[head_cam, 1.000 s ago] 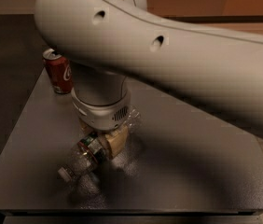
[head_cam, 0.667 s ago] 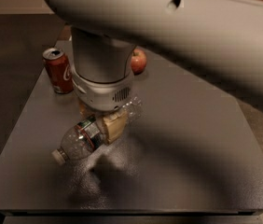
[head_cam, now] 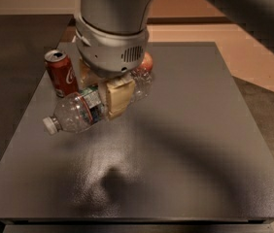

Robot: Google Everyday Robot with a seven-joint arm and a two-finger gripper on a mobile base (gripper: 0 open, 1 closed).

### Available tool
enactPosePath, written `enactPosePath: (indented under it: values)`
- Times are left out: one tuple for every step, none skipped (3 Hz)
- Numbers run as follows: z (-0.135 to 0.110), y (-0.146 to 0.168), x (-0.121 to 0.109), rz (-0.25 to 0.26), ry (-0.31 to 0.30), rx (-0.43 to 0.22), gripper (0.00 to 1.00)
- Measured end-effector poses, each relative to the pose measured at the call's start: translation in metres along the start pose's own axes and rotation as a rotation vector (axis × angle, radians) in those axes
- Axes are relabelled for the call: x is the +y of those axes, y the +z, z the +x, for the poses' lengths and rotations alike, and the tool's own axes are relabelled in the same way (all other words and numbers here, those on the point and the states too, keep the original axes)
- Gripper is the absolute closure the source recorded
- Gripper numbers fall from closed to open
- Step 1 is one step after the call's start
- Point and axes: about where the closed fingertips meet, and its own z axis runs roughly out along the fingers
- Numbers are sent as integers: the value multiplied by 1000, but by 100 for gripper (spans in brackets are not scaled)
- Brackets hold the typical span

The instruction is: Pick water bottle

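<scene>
The water bottle (head_cam: 78,112) is a clear ribbed plastic bottle with a white cap at its left end and a dark label band. It hangs lying sideways above the dark table (head_cam: 185,144), with its shadow on the tabletop below. My gripper (head_cam: 109,97) is shut on the bottle's middle, a tan finger pad (head_cam: 119,98) pressed against its front. The far end of the bottle sticks out to the right behind the pad. The grey wrist fills the top centre and hides the upper part of the gripper.
A red soda can (head_cam: 60,73) stands upright at the table's back left, just behind the bottle. A red apple (head_cam: 147,61) sits behind the gripper, partly hidden by the wrist. The table's edges show at left, right and front.
The gripper has risen with the bottle held in it, lifting it off the table. The arm has moved up and back, and the bottle now hangs near the soda can.
</scene>
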Motion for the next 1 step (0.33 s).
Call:
enactPosePath:
  values:
    - [-5, -5, -4, 29, -7, 3, 100]
